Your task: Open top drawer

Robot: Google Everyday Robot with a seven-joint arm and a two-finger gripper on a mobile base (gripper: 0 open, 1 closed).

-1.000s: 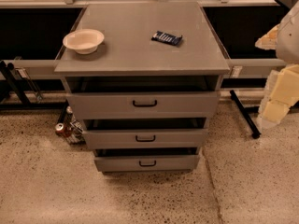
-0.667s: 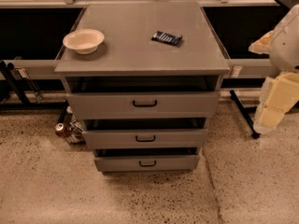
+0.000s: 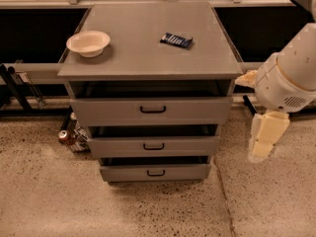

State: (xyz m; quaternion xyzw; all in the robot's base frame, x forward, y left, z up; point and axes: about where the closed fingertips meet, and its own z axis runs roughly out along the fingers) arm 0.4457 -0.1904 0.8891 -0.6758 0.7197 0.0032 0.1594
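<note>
Nearest the camera, at 6 o'clock, only the speckled floor [image 3: 148,211] is seen. The cabinet stands on it in three stepped fronts. The smallest drawer [image 3: 123,173] sits lowest and the middle drawer [image 3: 118,146] lies just above it. Both are narrower than the one wanted and can be left alone.

The top drawer [image 3: 108,111] is found at the centre of the view, directly under the cabinet top [image 3: 148,58]. Its black bar handle [image 3: 153,109] is set in the middle of the flat grey front. A dark gap is seen above the front, yet the drawer is judged not to have been pulled out by any real amount.

The gripper [image 3: 264,139] hangs at 3 o'clock, off the cabinet's right side and well apart from the handle, touching nothing. It is carried below the bulky white arm joint [image 3: 291,78], pointing downward. It is open. From there a sweep toward 9 o'clock would be called for, so that the bar is met squarely.

At 9 o'clock, low beside the cabinet, a few cans [image 3: 66,135] lie on the floor, clear of any drawer's travel. Farther back, a cream bowl [image 3: 89,42] rests at 11 o'clock on the cabinet top, and a blue packet [image 3: 176,39] rests at 1 o'clock. Both are set back from the front edge, so they are judged unlikely to be disturbed by the pull.
</note>
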